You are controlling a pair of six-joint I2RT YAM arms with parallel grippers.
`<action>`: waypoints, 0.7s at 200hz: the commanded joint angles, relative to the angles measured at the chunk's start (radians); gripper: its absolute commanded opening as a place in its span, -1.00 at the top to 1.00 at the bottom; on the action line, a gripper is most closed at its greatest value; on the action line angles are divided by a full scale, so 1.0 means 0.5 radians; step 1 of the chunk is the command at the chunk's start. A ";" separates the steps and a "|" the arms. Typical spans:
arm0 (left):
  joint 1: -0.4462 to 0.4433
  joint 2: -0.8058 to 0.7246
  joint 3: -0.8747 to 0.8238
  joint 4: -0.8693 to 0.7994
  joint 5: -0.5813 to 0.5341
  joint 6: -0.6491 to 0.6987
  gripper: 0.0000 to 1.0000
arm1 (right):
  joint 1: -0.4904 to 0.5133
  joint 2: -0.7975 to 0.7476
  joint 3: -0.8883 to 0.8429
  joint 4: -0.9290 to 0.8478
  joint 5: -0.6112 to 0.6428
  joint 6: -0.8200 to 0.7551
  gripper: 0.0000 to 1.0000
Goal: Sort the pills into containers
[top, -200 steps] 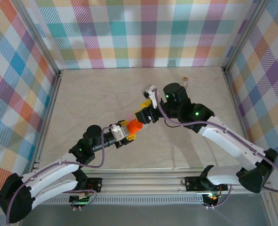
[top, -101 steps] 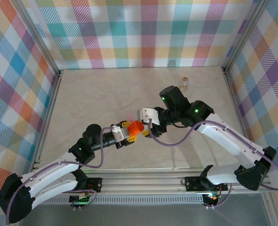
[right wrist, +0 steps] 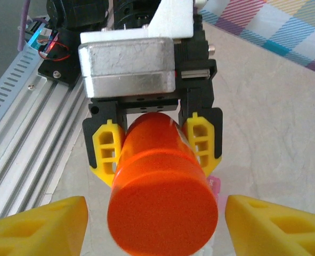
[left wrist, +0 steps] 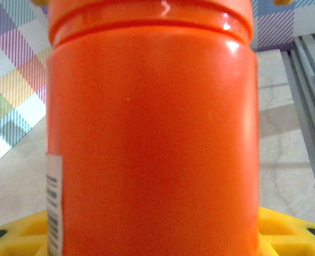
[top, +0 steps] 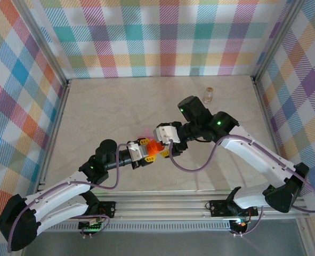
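Plaid fabric walls (top: 168, 32) enclose a pale, marble-veined surface (top: 120, 106). A ribbed aluminium rail (top: 162, 205) runs along its near edge. Mid-surface, the left tool (top: 146, 151) pinches a smooth, glossy, cylindrical orange bottle (right wrist: 162, 202) between yellow lattice fingers (right wrist: 105, 152). The right tool (right wrist: 160, 224) is spread either side of the bottle's flat end, with a gap on both sides. A pink pill box (right wrist: 215, 186) shows as a sliver beneath the bottle, mostly hidden. A small clear vial (top: 209, 94) stands at far right.

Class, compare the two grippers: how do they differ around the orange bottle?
The left gripper is clamped on the orange bottle; the right gripper is open, its fingers clear of the cap. Left grips the body sideways; right faces the cap end-on. Both have yellow fingers.
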 commanded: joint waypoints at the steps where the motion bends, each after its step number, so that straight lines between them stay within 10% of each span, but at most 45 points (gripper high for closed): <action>1: -0.006 -0.003 0.078 0.004 0.052 0.011 1.00 | 0.014 0.056 0.108 -0.108 -0.129 -0.102 -0.37; 42: -0.007 -0.013 0.073 0.004 0.029 0.011 1.00 | 0.013 0.133 0.179 -0.295 -0.126 -0.130 -0.06; 80: -0.006 -0.016 0.066 0.029 0.034 0.000 1.00 | 0.014 0.074 0.031 -0.210 -0.050 -0.121 -0.32; 140: -0.007 -0.010 0.070 0.026 0.034 -0.003 1.00 | 0.016 0.052 0.009 -0.225 -0.094 -0.106 -0.15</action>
